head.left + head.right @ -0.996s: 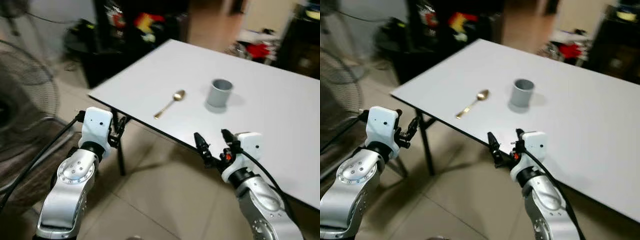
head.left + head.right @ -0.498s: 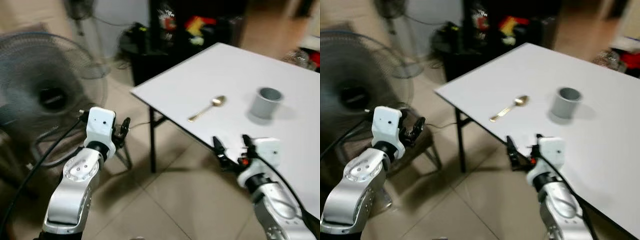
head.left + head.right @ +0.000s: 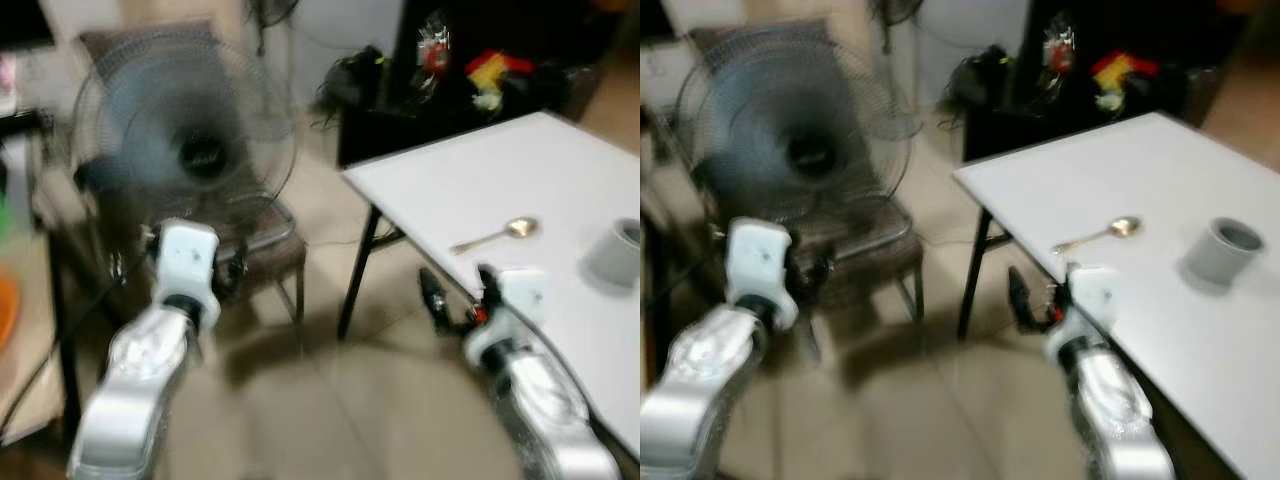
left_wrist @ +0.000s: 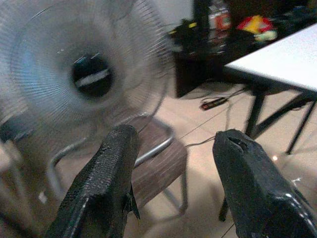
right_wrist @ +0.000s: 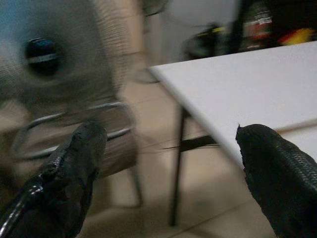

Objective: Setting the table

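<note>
Both silver arms are raised in front of the robot, bent at the elbow, with nothing held. The left gripper (image 4: 171, 183) is out over the tiled floor, well to the left of the white table (image 3: 470, 190), pointing toward a large standing fan (image 3: 195, 150) and the chair (image 3: 260, 250) beneath it; its two black fingers (image 4: 99, 183) stand apart. The right gripper (image 5: 168, 178) hovers just off the table's near edge, close to the corner leg, and its fingers (image 5: 67, 178) are spread wide with only floor and table edge between them. On the table, a gold spoon (image 3: 495, 235) lies near that near edge, and a grey cup (image 3: 615, 250) stands upright a little farther along the tabletop to the right of the spoon, apart from it. Compared with a second ago, the whole view has swung leftward: the table has slid toward the right side, the fan and chair have come into fuller view on the left, and everything is now blurred. Spoon and cup keep the same spacing on the table, and both grippers remain open as before.
</note>
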### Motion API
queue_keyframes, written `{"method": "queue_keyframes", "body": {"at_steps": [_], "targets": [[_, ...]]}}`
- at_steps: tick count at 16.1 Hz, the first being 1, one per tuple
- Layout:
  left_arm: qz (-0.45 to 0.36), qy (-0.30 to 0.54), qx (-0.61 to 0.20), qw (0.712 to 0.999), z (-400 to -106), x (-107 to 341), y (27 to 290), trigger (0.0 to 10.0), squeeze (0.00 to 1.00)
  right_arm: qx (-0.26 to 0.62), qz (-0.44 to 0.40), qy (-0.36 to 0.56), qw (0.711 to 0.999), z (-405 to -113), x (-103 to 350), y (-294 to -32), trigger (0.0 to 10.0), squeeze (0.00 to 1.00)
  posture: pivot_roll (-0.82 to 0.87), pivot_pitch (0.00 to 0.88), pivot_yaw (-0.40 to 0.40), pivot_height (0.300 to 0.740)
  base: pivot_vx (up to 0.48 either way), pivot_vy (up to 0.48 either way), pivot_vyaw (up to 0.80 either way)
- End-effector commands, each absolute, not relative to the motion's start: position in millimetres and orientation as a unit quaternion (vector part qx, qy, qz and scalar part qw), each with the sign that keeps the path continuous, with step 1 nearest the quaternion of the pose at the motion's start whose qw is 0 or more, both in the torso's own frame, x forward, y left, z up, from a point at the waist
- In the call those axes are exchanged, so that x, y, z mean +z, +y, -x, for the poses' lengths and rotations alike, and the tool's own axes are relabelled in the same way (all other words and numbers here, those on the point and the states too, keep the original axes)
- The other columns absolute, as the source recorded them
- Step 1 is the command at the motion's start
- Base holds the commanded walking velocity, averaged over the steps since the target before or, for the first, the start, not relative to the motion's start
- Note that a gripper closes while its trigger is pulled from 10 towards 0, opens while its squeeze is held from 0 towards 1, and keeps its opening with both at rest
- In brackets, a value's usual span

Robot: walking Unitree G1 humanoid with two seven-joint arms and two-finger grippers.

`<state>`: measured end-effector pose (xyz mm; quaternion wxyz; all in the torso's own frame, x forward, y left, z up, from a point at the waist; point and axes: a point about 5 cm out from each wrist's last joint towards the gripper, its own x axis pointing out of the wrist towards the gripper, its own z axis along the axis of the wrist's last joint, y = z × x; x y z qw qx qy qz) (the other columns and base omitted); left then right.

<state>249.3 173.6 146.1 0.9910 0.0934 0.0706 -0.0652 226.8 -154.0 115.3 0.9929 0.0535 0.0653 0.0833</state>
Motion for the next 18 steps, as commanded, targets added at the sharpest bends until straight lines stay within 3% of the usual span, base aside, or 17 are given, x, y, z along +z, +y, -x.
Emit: {"method": "queue_keyframes", "body": {"at_steps": [1,5,10,18], "targets": [[-0.09,0.074,-0.067,0.991,-245,148,174,10.0,0.0,0.084,-0.054,0.053,0.994,-229,119,-156,10.0,0.0,0.05,0.0,-0.041,0.74,0.0,0.0,0.8],[-0.077,0.079,-0.068,0.992,-236,152,173,10.0,0.0,0.067,-0.061,0.048,0.995,-232,118,-161,10.0,0.0,0.05,0.0,-0.025,0.74,0.0,0.0,0.8],[-0.09,0.066,-0.066,0.992,-252,151,172,10.0,0.0,0.051,-0.066,0.043,0.996,-231,120,-166,10.0,0.0,0.01,0.0,-0.009,0.74,0.0,0.0,0.65],[-0.106,0.048,-0.07,0.991,-260,164,175,10.0,0.0,0.056,-0.103,0.034,0.993,-234,122,-159,10.0,0.0,0.03,0.0,-0.018,0.74,0.0,0.242,0.0]]}}
